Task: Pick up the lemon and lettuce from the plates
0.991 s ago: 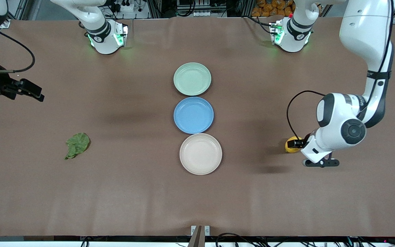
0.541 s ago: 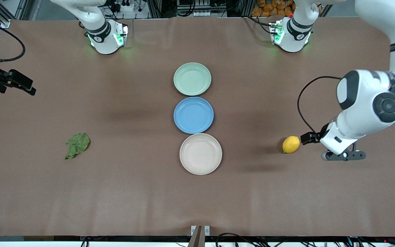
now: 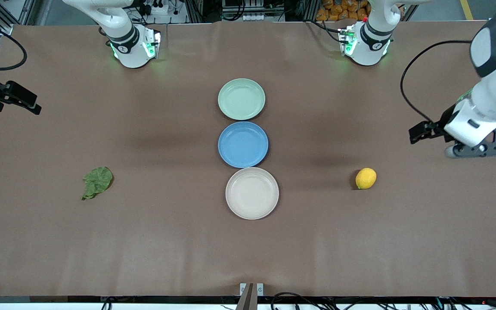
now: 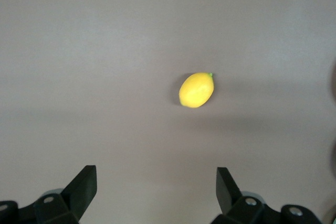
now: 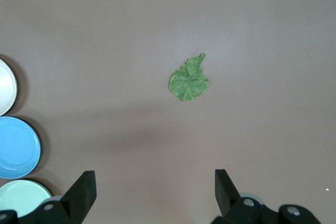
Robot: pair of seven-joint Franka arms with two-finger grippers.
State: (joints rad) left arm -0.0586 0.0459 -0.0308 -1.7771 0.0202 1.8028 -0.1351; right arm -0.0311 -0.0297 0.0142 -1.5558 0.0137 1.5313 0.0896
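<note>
Three plates are recorded in a row at the middle of the tabletop (image 3: 144,258), all bare: the beige plate (image 3: 252,193) nearest the front camera, the blue plate (image 3: 243,144) next, the mint plate (image 3: 241,98) farthest. At about the beige plate's depth, the lemon (image 3: 366,178) is listed lying loose on the tabletop toward the left arm's end, and the lettuce (image 3: 97,181) flat on the tabletop toward the right arm's end; both are well apart from every plate, so the removal is judged complete. Farther from the camera, the left end effector (image 3: 474,150) is held up over bare tabletop at the left arm's end, fingers spread wide and empty, the lemon seen clear below it in the left wrist view. The right end effector (image 3: 13,98) is held over bare tabletop at the right arm's end, likewise wide and empty. Risks noted: the lemon, being oval and smooth, could roll if the covering is jolted or shifted; the leaf, light and matte, could be shifted by a low pass of an arm; a needless re-grasp could disturb either item.
</note>
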